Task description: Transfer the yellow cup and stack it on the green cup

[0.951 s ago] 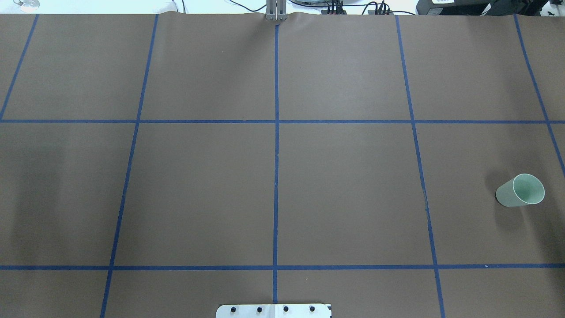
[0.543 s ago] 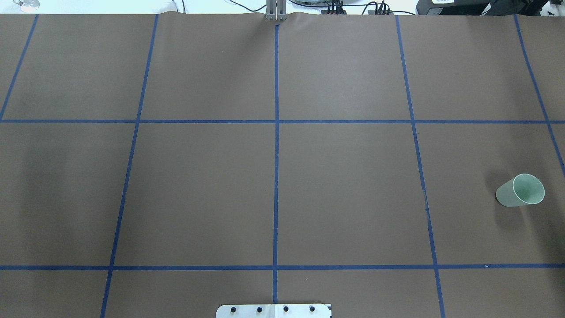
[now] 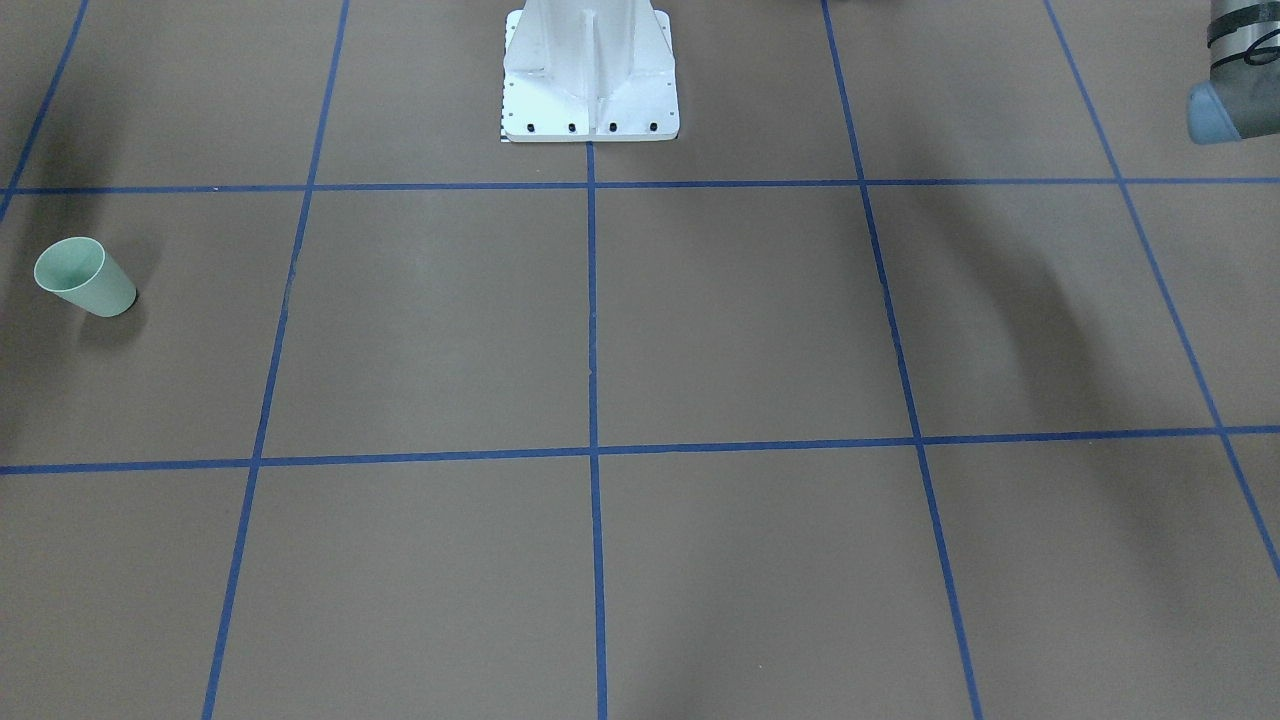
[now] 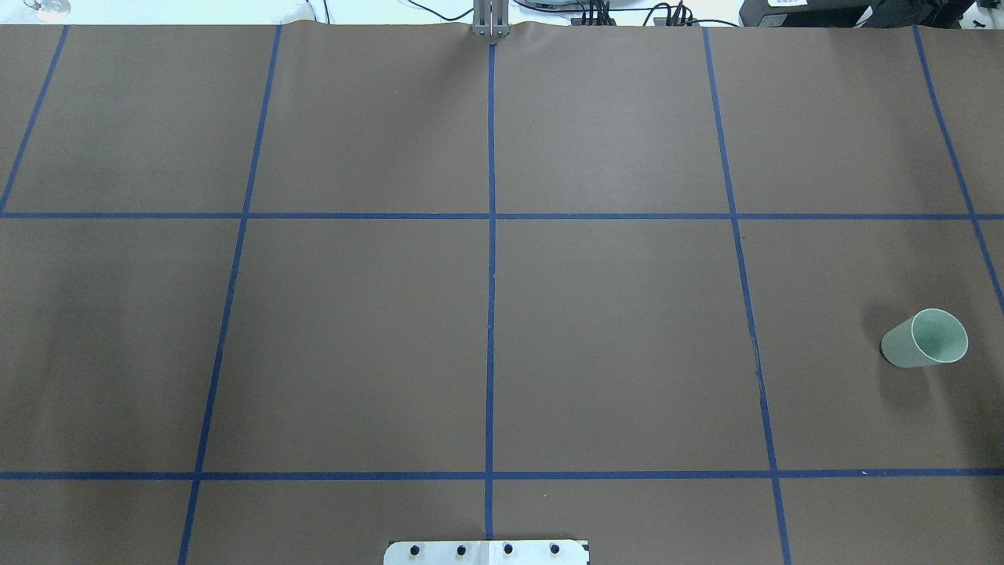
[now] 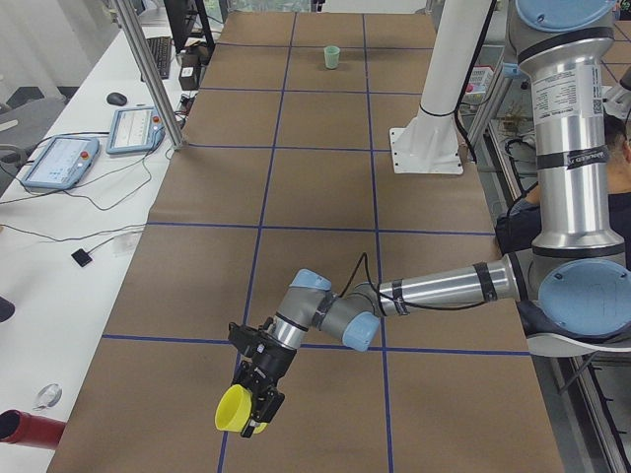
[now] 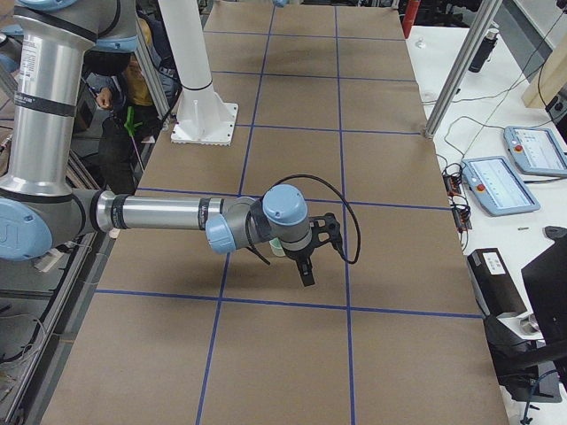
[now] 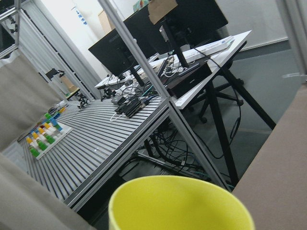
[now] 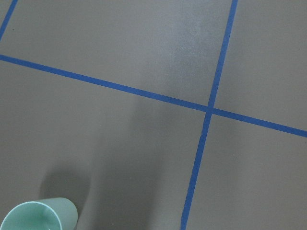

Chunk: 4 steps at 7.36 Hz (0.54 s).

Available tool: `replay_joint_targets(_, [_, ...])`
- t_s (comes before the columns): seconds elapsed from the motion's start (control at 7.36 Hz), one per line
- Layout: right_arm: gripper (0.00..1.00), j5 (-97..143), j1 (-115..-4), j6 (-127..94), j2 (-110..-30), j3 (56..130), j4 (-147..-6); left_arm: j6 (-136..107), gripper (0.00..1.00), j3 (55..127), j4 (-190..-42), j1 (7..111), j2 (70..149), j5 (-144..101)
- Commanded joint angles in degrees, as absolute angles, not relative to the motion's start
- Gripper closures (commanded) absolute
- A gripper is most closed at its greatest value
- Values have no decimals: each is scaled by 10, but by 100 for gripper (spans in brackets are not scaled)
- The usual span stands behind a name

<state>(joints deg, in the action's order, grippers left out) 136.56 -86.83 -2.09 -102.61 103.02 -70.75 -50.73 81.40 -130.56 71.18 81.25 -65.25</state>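
yellow cup (image 5: 235, 409) tilted at left gripper (image 5: 258, 408), over left end of table (image 4: 353, 337), raised for transfer; gripped | green cup (image 4: 924, 338) upright far right, mouth up to receive | right gripper (image 6: 306, 270) near it, spread

No legible txt/labels in any view.

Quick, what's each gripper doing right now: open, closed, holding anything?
Left gripper: holding; the bright yellow plastic cup sits at its tip.
Right gripper: open, empty; the pale green plastic cup stands untouched.
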Motion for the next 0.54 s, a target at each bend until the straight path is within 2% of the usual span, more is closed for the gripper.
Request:
replay_joint_targets(0.0, [0,1373,-868,-21,-1026,1030,-708,-483,78,816,-1361,712,825,-742])
replay_joint_targets(0.41, [0,1373,-869,-21,-1025,1031,-708,-400,79,820,-1468,713,830,-820])
